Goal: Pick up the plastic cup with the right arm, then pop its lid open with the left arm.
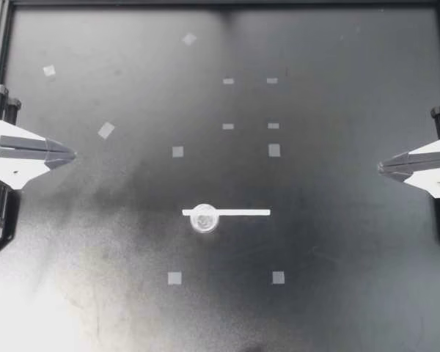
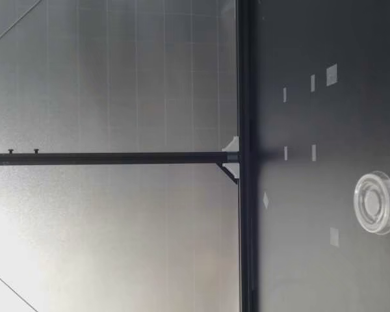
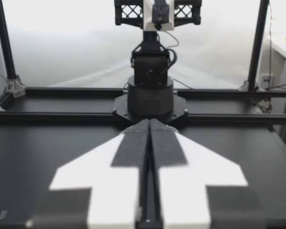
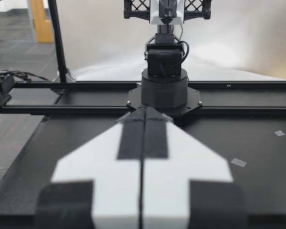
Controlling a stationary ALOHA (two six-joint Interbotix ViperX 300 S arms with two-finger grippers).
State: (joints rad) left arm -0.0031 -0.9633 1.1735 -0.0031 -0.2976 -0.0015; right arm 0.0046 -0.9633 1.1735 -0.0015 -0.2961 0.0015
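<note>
Nearest: clear cup (image 1: 204, 218) on white strip (image 1: 242, 213). Our left gripper (image 1: 72, 155) and right gripper (image 1: 381, 167) flank it, well apart, jaws pressed together.

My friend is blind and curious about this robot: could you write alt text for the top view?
A small clear round cup sits on a white strip near the middle of a black table dotted with pale tape squares. The left gripper and right gripper, both shut, point inward from opposite sides, far from it.
</note>
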